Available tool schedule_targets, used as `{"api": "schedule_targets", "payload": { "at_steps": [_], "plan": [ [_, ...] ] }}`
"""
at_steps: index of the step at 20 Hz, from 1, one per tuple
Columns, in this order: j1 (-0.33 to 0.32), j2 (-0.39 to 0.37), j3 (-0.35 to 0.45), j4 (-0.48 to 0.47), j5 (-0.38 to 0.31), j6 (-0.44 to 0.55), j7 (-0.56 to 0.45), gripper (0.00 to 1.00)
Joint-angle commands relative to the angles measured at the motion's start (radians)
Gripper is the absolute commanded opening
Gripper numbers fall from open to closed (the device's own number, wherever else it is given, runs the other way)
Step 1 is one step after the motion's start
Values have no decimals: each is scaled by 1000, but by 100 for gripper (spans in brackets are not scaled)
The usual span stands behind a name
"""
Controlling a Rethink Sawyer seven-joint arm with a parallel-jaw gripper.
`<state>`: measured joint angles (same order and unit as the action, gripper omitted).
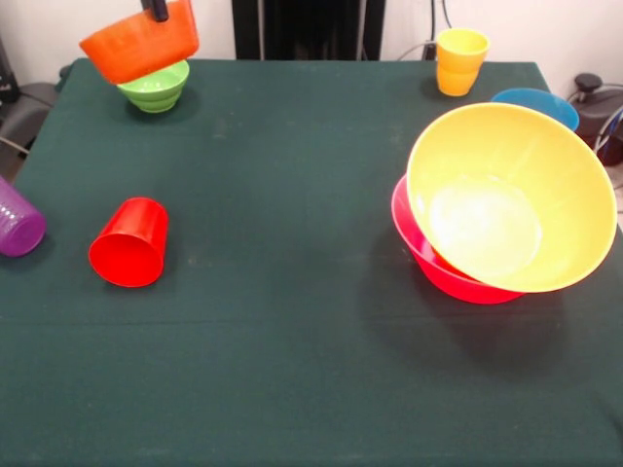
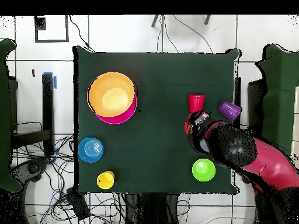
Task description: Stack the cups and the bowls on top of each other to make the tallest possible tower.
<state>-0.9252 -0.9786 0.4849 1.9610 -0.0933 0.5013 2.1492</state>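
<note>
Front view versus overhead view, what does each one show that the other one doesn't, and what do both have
Only the front view shows the small orange bowl lifted and tilted above the green bowl, with only a dark gripper tip showing at its top.

Only the overhead view shows the red and black arm reaching over the table.

Both show the yellow-orange bowl leaning in the pink bowl, the blue bowl, the yellow cup, and the red cup and purple cup, which the front view shows on their sides.

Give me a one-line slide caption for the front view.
Gripper holds the orange bowl tilted above the green bowl; the yellow bowl leans in the pink bowl.
</note>
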Motion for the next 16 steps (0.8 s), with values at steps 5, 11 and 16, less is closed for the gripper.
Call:
{"api": "schedule_targets", "payload": {
  "at_steps": [5,11,16],
  "plan": [
    [58,25,75,-10,54,102,-15,0],
    [116,105,22,-13,-2,-56,44,0],
    [140,145,12,-28,5,-96,57,0]
  ]
}}
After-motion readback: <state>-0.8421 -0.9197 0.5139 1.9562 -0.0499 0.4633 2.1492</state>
